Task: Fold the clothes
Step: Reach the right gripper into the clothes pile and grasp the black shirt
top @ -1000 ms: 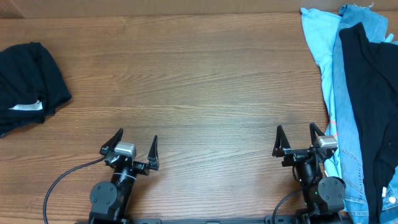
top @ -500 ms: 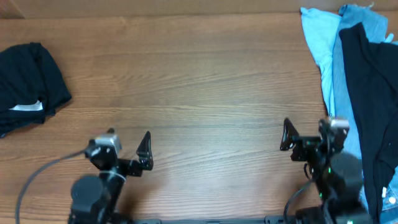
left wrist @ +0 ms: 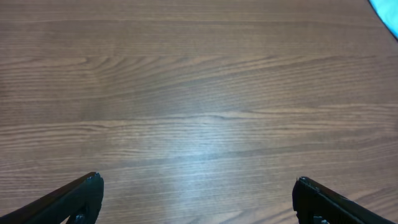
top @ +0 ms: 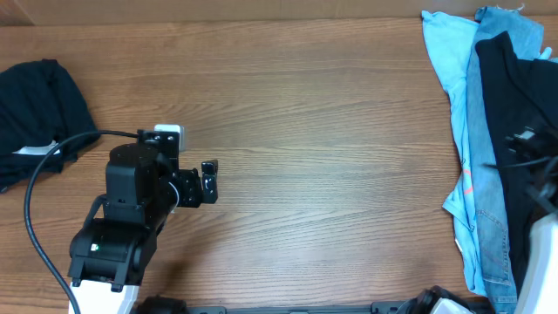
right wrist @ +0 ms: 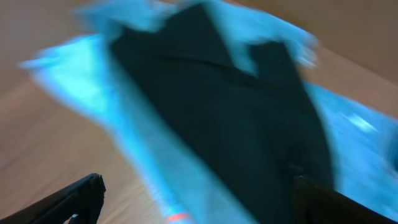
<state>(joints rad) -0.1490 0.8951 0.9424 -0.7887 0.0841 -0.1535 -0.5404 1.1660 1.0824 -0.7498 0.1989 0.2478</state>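
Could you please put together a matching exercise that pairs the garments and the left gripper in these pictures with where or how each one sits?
Things:
1. black garment with white label
2. light blue shirt
3. black shirt
4. left gripper

Places or states:
A. topmost, at the right end of the table
B. open over bare wood
C. bunched at the left edge
D. right side, partly covered

Pairs: 1-C; 2-D; 3-A; 4-B.
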